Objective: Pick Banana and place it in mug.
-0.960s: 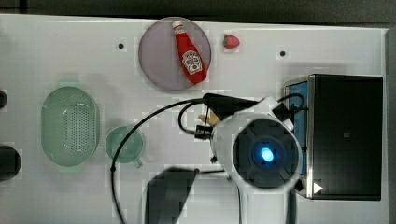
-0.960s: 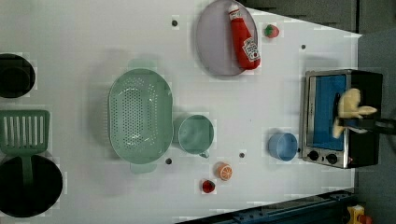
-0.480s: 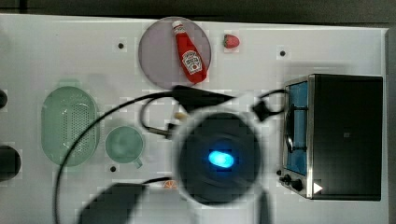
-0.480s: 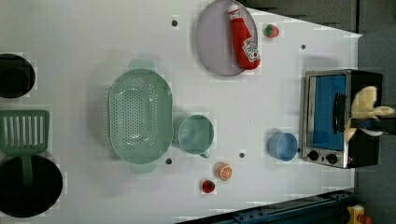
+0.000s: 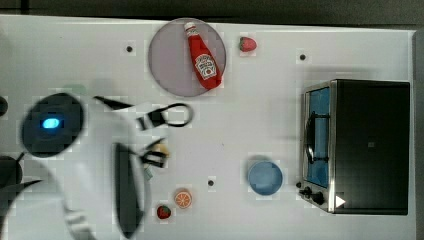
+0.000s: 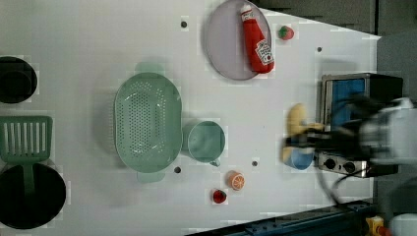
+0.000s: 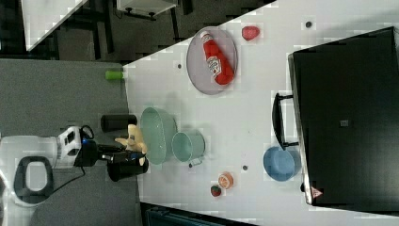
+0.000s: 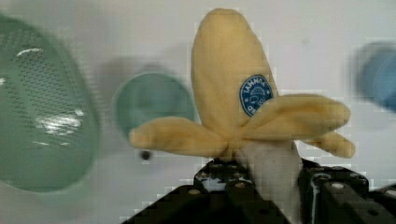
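Observation:
My gripper (image 8: 268, 182) is shut on the white peeled end of the banana (image 8: 229, 93), a pale yellow plush with peel flaps and a blue sticker. In the left view the banana (image 6: 296, 123) hangs in the gripper (image 6: 299, 142) well to the right of the mint-green mug (image 6: 206, 141), above the blue bowl. The wrist view has the mug (image 8: 154, 105) blurred on the table behind the banana. In the right view the banana (image 7: 134, 138) appears at the left of the mug (image 7: 188, 146). In the top view the arm hides the mug; the banana (image 5: 161, 148) peeks out beside it.
A green colander (image 6: 146, 122) sits just left of the mug in the left view. A blue bowl (image 5: 265, 178), an orange slice (image 5: 183, 198) and a strawberry (image 5: 163, 212) lie nearby. A ketchup bottle (image 5: 202, 57) rests on a grey plate (image 5: 167, 65). A toaster oven (image 5: 367, 145) stands at the top view's right.
The arm has swung toward the top view's left with the banana. In the left view the banana moved left, from over the oven to above the blue bowl.

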Controlling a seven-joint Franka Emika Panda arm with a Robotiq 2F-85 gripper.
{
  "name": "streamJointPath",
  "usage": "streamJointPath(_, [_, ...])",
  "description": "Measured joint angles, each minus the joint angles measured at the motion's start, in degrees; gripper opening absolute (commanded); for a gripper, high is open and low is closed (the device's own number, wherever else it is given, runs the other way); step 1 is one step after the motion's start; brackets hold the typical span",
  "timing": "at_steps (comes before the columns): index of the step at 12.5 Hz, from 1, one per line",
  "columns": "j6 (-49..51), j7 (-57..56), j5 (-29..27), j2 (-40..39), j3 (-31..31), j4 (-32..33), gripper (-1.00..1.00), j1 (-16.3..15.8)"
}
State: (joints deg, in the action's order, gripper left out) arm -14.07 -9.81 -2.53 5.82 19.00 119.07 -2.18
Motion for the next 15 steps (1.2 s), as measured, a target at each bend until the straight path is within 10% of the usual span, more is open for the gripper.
streamJointPath(12, [-30.87, 17.37, -0.29, -15.16, 6.25, 16.79, -0.34, -1.44])
streamJointPath(15, [-37.36, 17.79, -0.45, -15.94, 5.99, 17.23, 0.30, -0.90])
